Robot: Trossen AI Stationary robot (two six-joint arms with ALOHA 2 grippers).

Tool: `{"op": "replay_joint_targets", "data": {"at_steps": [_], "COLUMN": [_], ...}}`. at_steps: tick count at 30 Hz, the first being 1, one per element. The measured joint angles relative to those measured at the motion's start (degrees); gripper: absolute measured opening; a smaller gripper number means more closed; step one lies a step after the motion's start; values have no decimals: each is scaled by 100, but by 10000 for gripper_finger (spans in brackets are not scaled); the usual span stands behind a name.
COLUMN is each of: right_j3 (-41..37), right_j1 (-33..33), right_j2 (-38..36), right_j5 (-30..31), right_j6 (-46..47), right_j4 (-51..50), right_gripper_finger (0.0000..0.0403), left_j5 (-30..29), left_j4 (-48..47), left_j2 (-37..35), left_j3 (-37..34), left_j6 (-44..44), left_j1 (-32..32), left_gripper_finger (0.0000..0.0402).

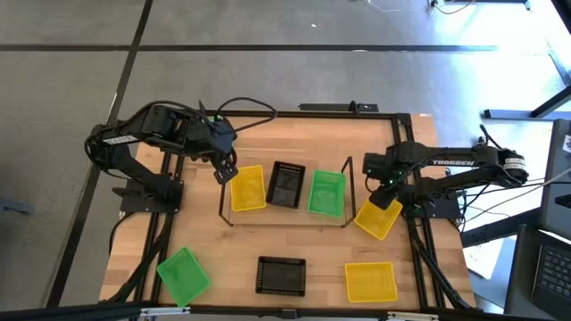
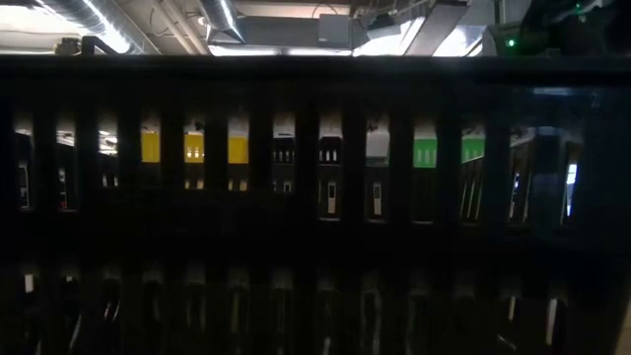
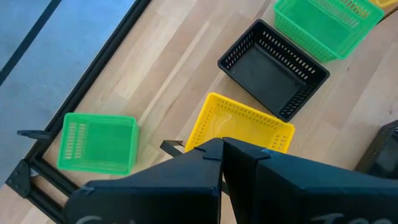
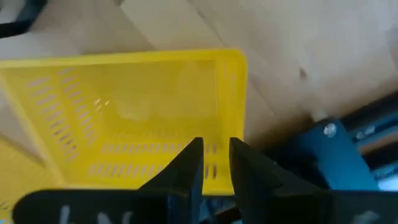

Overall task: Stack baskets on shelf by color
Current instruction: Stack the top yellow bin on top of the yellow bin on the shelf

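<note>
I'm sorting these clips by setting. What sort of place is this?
Probably a robotics lab or workshop, not a home: a wooden table in a black metal frame stands on a bare grey floor, with two robot arms mounted on it and cables trailing beside a laptop.

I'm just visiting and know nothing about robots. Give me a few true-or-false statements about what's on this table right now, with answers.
1. Three perforated plastic baskets sit on the low light-wood shelf: yellow, black, green. True.
2. The left gripper holds a green basket. False: its fingers are shut on nothing, beside the shelf's yellow basket.
3. The right gripper is at a tilted yellow basket right of the shelf. True.
4. Only black baskets lie along the table's front. False: a green, a black and a yellow do.
</note>
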Motion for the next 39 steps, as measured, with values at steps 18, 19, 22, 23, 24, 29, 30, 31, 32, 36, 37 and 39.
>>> {"op": "replay_joint_targets", "data": {"at_steps": [18,19,22,23,24,29,30,31,32,36,37,39], "right_j3": [-302,-302,-302,-302,-302,-302,-302,-319,-351,-553,-615,-735], "right_j1": [0,0,0,0,0,0,0,0,0,0,0,0], "right_j2": [2,4,7,7,11,13,13,13,13,15,15,16], "right_j5": [501,506,505,503,503,448,422,418,403,357,358,385], "right_j6": [266,309,409,440,536,701,705,730,818,891,890,871], "right_j4": [328,336,416,470,532,699,704,721,742,791,806,859], "right_gripper_finger": [74,74,74,74,74,74,74,74,74,74,74,74], "left_j5": [0,0,0,0,0,0,0,0,0,1,0,0], "left_j4": [45,44,44,44,44,44,44,44,44,43,42,42], "left_j2": [0,0,0,0,0,0,0,0,0,0,0,0], "left_j3": [0,0,0,0,0,0,0,0,0,0,0,0], "left_j6": [-9,-9,-7,-7,-6,-4,-4,-4,-2,-2,-2,-2], "left_j1": [0,0,0,0,0,0,0,0,0,0,0,0], "left_gripper_finger": [0,0,0,0,0,0,0,0,0,0,0,0]}}
